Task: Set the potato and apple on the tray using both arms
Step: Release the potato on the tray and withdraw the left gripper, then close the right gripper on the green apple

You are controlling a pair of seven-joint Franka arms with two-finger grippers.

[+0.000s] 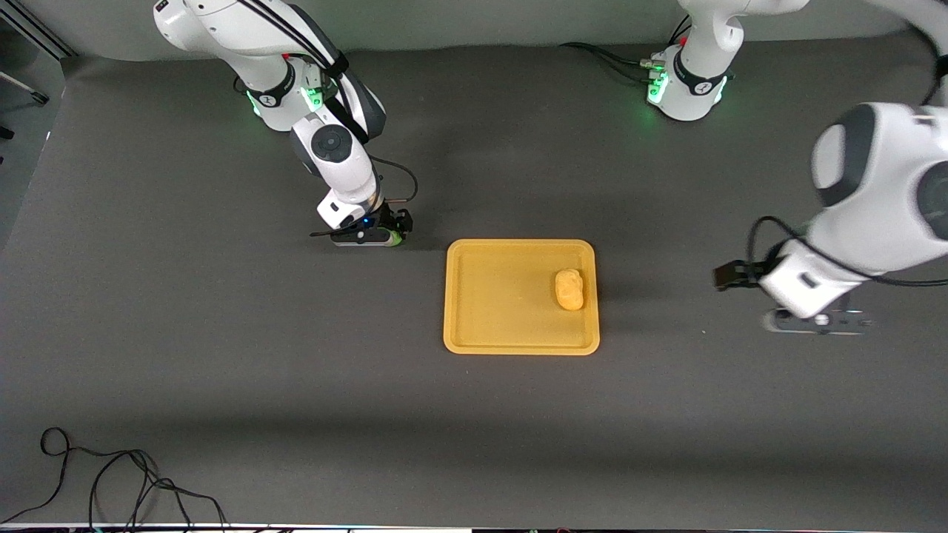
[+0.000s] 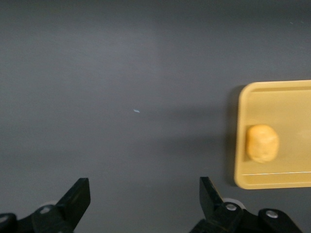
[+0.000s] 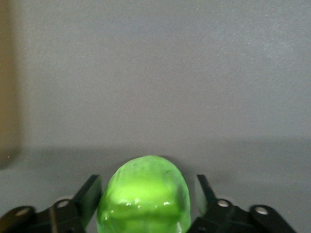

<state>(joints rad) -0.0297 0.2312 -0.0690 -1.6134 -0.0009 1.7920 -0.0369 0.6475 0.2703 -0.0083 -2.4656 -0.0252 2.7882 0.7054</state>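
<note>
My right gripper (image 3: pixel 146 204) sits low over the dark surface (image 1: pixel 222 370), just beside the tray's corner toward my right arm's end of the table, and the apple (image 3: pixel 144 194) fills the space between its fingers (image 3: pixel 85 196). From my right wrist view the green piece bulges out between the two black fingers, which flank it on both sides; I judge the grip only starting to close on it. I hold it low because the apple appears still at rest on the surface, so the lift has yet to be made. In the front view only a sliver of green shows under the gripper (image 1: pixel 385 237), which suits a straight-down approach.

My left gripper (image 2: pixel 144 201) hangs with its fingers (image 2: pixel 77 198) spread wide and nothing between them, over bare surface toward my left arm's end of the table, well apart from the tray (image 1: pixel 474 296). It is moving off fast, I judge, because its share is done: the potato (image 1: pixel 569 289) lies inside the tray, close to the rim on the side of my left arm, which is the edge that arm would reach first.

The tray itself lies flat between my two arms, its larger part bare. That open floor on the side toward my right arm is the natural spot for the apple, clear of the potato, with only the low rim to carry over.
</note>
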